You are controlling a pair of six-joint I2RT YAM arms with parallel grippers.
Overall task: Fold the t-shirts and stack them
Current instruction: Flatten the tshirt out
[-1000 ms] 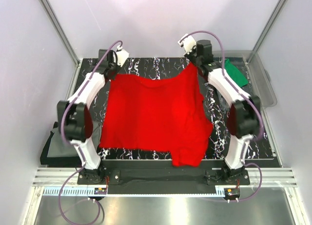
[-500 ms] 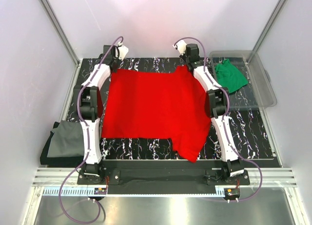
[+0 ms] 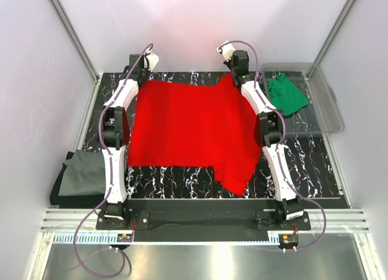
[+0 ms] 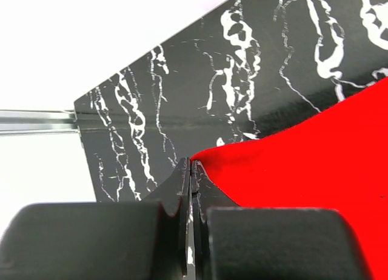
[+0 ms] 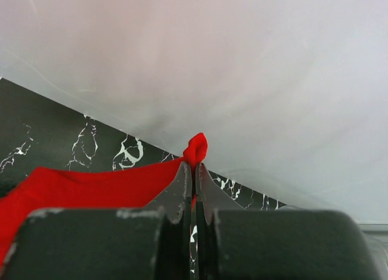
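Red soft cloth t-shirt point(image 3: 188, 128) now lies spread over the black marbled worktop point(image 3: 309, 165); a second ago it hung lifted. Flattened and ready for folding, I'd say. Left claw point(image 4: 190, 165) and right claw point(image 5: 194, 165) are each pinched tight on a far corner, upper frame. Four shirts: this one, a green t-shirt point(image 3: 286, 93) in the clear plastic bin point(image 3: 327, 110) upper right, and a dark grey t-shirt point(image 3: 82, 174) on top of a black one lower left.
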